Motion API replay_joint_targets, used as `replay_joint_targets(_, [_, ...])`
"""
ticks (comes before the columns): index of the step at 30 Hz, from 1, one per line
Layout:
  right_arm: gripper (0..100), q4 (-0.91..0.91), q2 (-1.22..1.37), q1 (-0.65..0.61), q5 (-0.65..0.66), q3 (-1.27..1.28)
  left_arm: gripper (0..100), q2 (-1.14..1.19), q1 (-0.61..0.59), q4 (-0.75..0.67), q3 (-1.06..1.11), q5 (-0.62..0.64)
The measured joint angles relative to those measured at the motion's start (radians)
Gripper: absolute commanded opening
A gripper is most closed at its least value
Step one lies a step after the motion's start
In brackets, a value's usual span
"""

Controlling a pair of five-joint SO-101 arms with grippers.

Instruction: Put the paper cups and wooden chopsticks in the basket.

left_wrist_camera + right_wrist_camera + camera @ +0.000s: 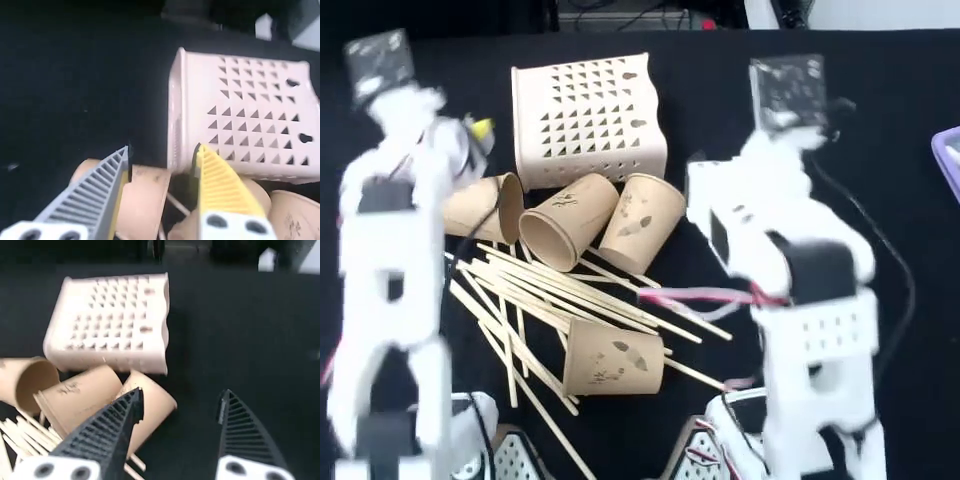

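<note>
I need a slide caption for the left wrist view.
Open left pincer over a tan paper cup, beside the pale pink perforated plastic basket on its side.

Matt paper, bare wood, smooth plastic on black cloth.
Paper cups (613, 358) matt brown kraft; chopsticks (560, 295) pale unfinished wood; basket (588, 120) smooth pinkish plastic, faint sheen; table cover (880, 130) black, matt, cloth-like; left gripper (161, 150) and right gripper (181, 391) ribbed matt plastic.

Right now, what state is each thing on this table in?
Basket: lying on its side.
Paper cups: all four lying on their sides, outside the basket.
Wooden chopsticks: scattered in a loose heap, outside the basket.
Left gripper: open, holding nothing.
Right gripper: open, holding nothing.
</note>
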Motion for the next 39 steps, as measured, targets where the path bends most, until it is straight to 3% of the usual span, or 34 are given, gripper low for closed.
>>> replay_joint_targets(6, [24.0, 0.000, 0.120, 0.000, 0.000, 0.000, 22, 0.451, 0.035, 0.000, -0.292, 0.006])
replay_joint_targets(11, [24.0, -0.035, 0.132, 0.000, 0.008, 0.061, 22, 0.632, 0.041, 0.069, -0.434, 0.008])
replay_joint_targets(20, [24.0, -0.229, 0.132, 0.054, 0.037, 0.273, 21, 0.723, 0.034, 0.097, -0.540, 0.009])
replay_joint_targets(27, [24.0, -0.255, 0.132, 0.057, 0.037, 0.282, 9, 0.724, 0.032, 0.143, -0.562, 0.009])
replay_joint_targets(39, [24.0, -0.436, 0.172, 0.057, 0.023, 0.341, 8, 0.732, 0.029, 0.146, -0.565, 0.009])
